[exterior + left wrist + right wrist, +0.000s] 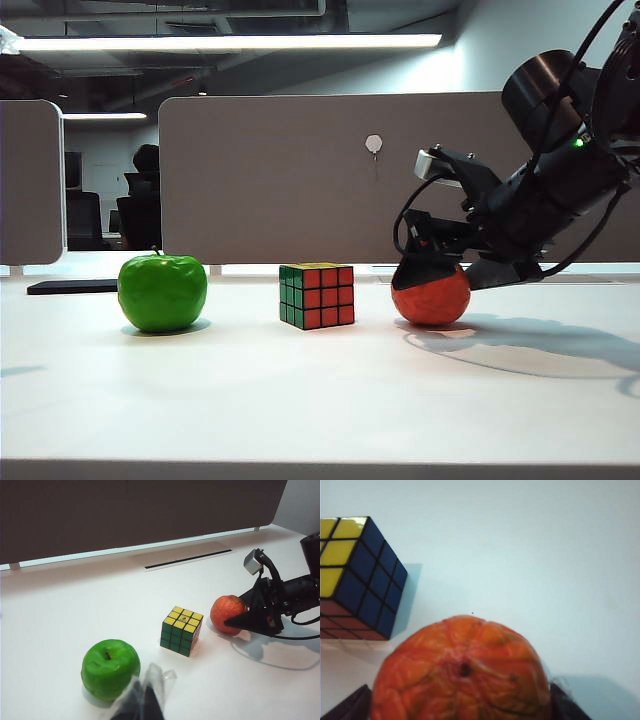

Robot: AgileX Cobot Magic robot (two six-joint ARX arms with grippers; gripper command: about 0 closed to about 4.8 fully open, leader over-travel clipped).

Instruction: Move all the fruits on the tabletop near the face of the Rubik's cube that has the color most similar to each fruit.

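On a white desk (320,400), three things stand in a row before a grey partition (300,170): a glossy green apple (162,291) at the left, a Rubik's cube (317,295) in the middle and a wrinkled orange-red fruit (431,294) at the right. The cube shows its orange-red face to the near side, a green face toward the apple and yellow on top; the right wrist view also catches a dark blue face. Apple and cube are apart, and the orange-red fruit sits just beside the cube, not touching it.

The right gripper (432,272) reaches in from the right on its black arm (560,180), jaws spread wide and standing on either side of the orange-red fruit, which rests on the desk. The left gripper (145,697) is held well above the height of the apple, its jaws pressed together and holding nothing. A flat black object (72,287) lies at the far left of the desk.
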